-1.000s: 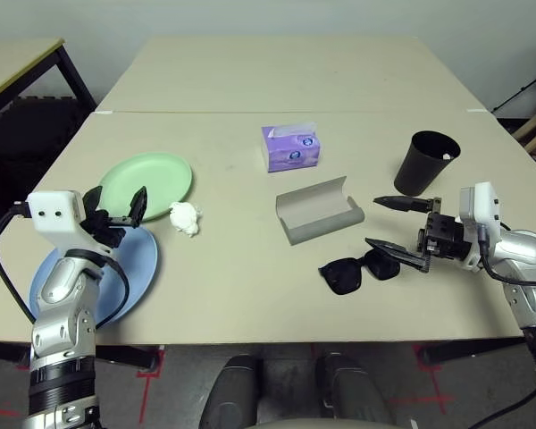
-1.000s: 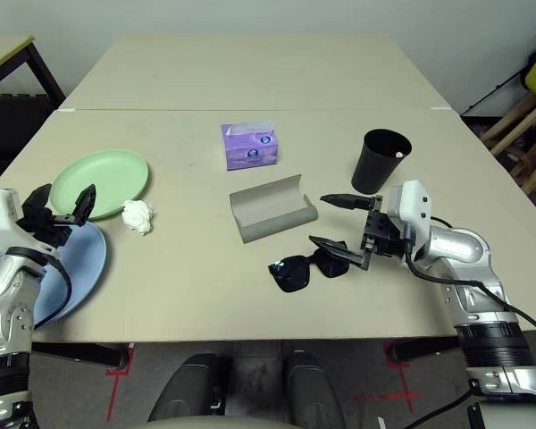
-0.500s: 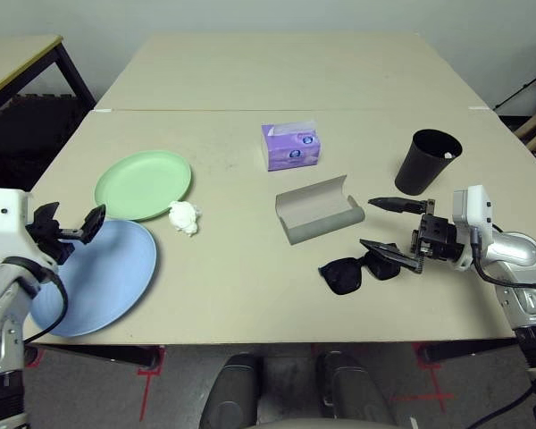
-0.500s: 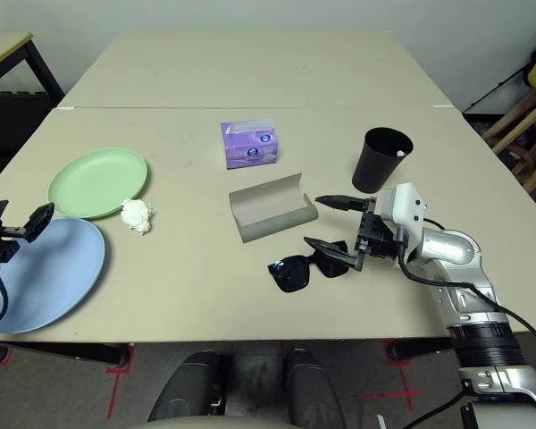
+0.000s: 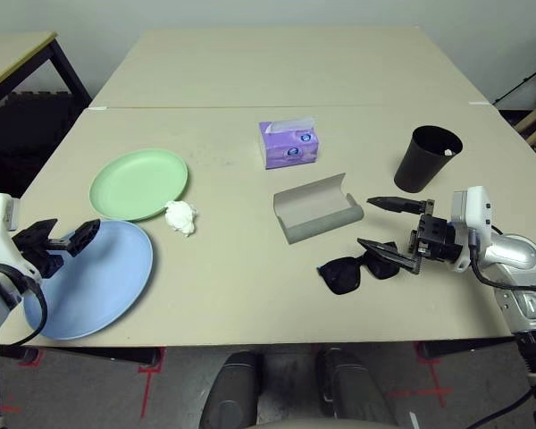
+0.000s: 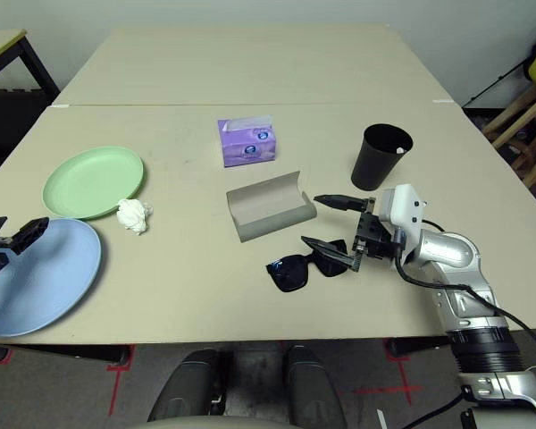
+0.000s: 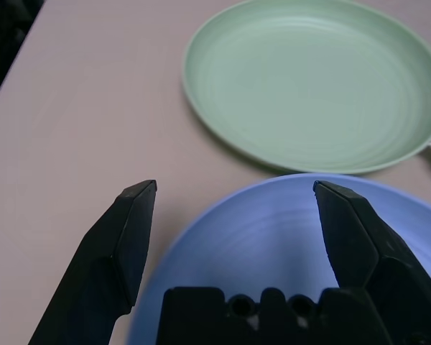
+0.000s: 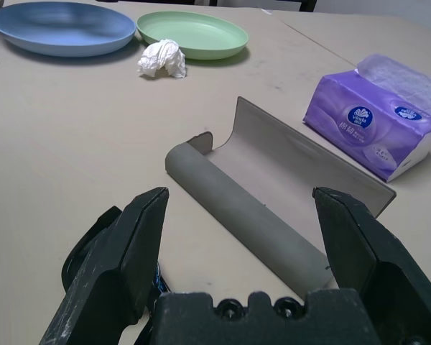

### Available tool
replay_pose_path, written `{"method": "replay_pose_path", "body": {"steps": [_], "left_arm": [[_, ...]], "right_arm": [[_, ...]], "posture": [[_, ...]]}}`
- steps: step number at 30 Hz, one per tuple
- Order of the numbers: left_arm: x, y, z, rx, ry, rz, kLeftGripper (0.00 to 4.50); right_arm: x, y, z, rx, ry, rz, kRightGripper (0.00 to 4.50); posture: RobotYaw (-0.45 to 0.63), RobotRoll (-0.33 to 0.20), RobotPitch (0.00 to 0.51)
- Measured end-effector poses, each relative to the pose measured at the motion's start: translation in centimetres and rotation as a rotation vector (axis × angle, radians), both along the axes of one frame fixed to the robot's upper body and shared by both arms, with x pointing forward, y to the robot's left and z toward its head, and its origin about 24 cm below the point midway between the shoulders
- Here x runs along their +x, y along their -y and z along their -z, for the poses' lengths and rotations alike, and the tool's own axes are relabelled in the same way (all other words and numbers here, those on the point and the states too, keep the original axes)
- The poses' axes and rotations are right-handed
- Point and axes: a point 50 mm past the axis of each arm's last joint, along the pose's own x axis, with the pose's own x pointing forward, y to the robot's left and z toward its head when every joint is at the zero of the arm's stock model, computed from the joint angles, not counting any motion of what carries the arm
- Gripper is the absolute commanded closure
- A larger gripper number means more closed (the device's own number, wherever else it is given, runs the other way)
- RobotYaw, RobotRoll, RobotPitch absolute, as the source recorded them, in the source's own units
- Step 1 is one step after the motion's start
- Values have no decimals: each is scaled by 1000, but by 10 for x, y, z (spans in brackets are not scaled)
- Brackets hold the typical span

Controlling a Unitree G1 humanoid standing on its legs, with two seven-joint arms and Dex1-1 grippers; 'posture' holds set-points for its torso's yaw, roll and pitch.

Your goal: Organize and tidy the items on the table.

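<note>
The black sunglasses (image 5: 355,270) lie on our desk (image 5: 250,259) near its front edge, right of centre, just beside our right hand (image 5: 386,225). That hand hangs low over the desk with its fingers spread wide and nothing in them; the nearer fingertip lies over the sunglasses' right side, though we cannot tell if it touches. Just behind the sunglasses sits the grey glasses case (image 5: 317,209), lid open, and from what we can see its trough holds nothing. Further back stands a purple tissue pack (image 5: 289,146). Off to the right, behind our right hand, the black cup (image 5: 426,161) stands upright with something small and white showing at its rim.

On the left side, the crumpled tissue wad (image 5: 180,217) lies to the right of the two plates, just beside the pale green plate (image 5: 138,183). The light blue plate (image 5: 98,277) sits nearer the front edge, close against the green one. Both plates are bare. Our left hand (image 5: 55,239) hovers at the blue plate's left rim, fingers apart, gripping nothing.
</note>
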Motion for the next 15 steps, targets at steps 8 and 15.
{"method": "replay_pose_path", "body": {"steps": [8, 15], "left_arm": [[-9, -29, -11, 93, -75, -21, 32], [-23, -45, -9, 61, -178, -8, 32]], "right_arm": [[0, 0, 0, 0, -2, -1, 20], [-2, 0, 2, -1, -5, 1, 20]], "posture": [[102, 0, 124], [97, 0, 128]]}}
